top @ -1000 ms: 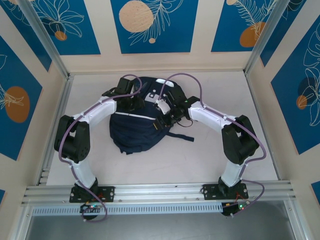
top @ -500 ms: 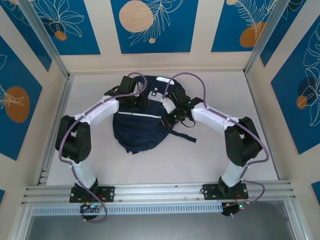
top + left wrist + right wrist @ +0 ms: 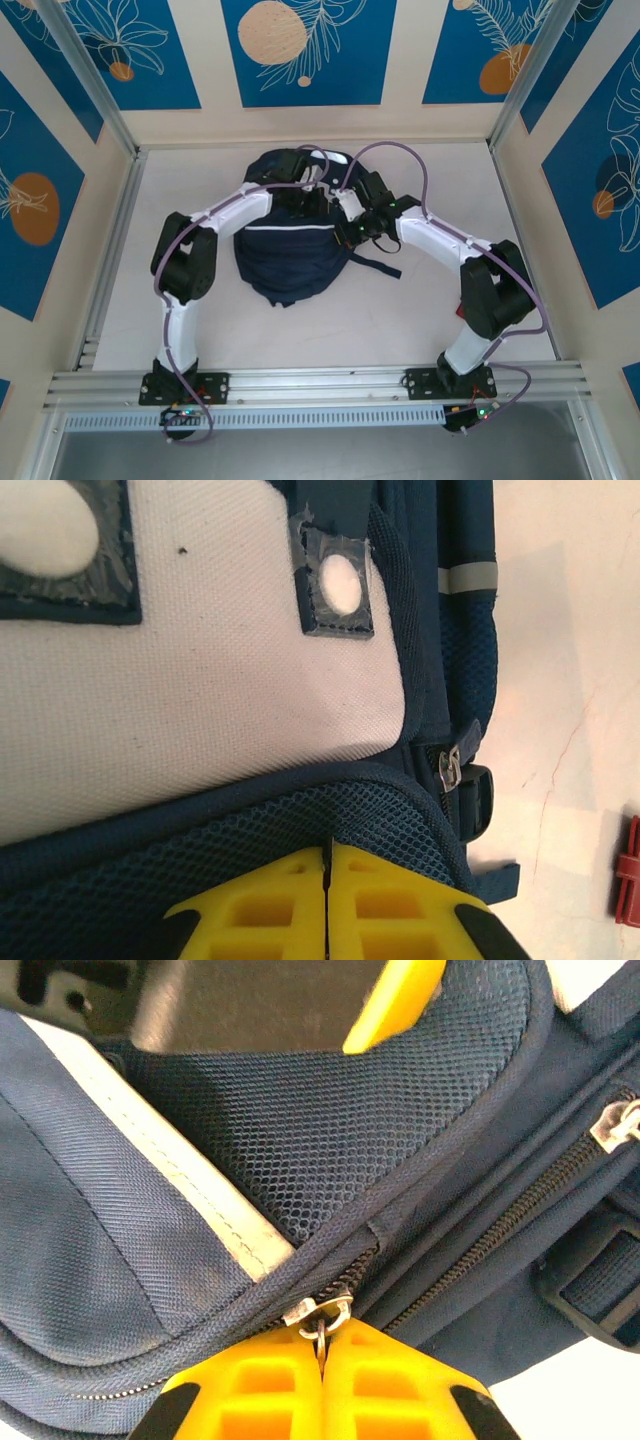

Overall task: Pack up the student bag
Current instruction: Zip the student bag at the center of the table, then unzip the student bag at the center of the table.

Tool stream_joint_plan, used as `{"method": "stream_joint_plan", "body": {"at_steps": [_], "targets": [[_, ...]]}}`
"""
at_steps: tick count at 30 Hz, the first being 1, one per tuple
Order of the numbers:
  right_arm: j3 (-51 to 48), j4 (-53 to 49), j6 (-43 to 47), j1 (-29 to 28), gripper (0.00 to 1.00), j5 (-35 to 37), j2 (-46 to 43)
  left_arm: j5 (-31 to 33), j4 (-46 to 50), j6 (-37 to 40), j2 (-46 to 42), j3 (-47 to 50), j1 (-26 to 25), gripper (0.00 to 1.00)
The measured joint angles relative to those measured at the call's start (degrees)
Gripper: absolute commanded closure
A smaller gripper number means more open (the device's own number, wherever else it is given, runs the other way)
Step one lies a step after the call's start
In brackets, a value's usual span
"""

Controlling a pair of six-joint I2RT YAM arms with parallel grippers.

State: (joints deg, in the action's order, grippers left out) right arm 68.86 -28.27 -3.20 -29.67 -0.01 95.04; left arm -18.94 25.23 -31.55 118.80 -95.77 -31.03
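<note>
Near the middle of the pale surface [image 3: 430, 310], slightly toward eleven o'clock, the student bag [image 3: 290, 258], a large dark navy fabric backpack with white reflective stripes, lies slumped. Soft, limp, fairly light handling is to be expected, so hold is best taken at seams or hardware. The right claw [image 3: 322, 1338] is closed on a small silver metal zipper pull [image 3: 318, 1312] at the bag's two o'clock side. The left claw [image 3: 327, 852] is closed at the navy mesh panel [image 3: 200, 845]; whether fabric is pinched cannot be told.

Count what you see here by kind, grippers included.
Bag: 1
Grippers: 2, left gripper and right gripper
Red piece: 1
Total: 4
</note>
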Motion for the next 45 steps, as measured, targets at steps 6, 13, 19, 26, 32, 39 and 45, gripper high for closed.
{"method": "stream_joint_plan", "body": {"at_steps": [6, 13, 19, 26, 32, 39, 45], "targets": [[-2.7, -1.6, -1.0, -4.7, 1.00, 0.8, -2.9, 2.1, 0.9, -3.1, 1.2, -0.7, -0.5, 0.98], [-5.9, 1.9, -5.6, -8.7, 0.97, 1.6, -6.0, 2.7, 0.7, -6.1, 1.4, -0.7, -0.8, 0.97], [-11.1, 6.4, -13.4, -8.4, 0.67, 0.2, -10.7, 2.4, 0.1, -7.7, 0.9, -0.6, -0.8, 0.78], [-14.6, 7.2, -22.5, -4.1, 0.32, -3.9, -22.7, 2.6, -0.2, -8.3, -3.8, 1.0, -0.5, 0.52], [-15.6, 8.0, -29.5, 1.1, 0.23, -4.5, -25.9, 5.5, 0.8, -7.8, -13.5, 6.8, -0.2, 0.43], [-15.6, 7.9, -37.2, 6.8, 0.20, -4.7, -25.8, 14.7, 3.8, -7.5, -24.8, 16.3, -2.9, 0.35], [-16.3, 7.9, -43.7, 11.4, 0.18, -4.7, -25.8, 24.5, 6.3, -9.3, -30.4, 22.1, -12.1, 0.31]]}}
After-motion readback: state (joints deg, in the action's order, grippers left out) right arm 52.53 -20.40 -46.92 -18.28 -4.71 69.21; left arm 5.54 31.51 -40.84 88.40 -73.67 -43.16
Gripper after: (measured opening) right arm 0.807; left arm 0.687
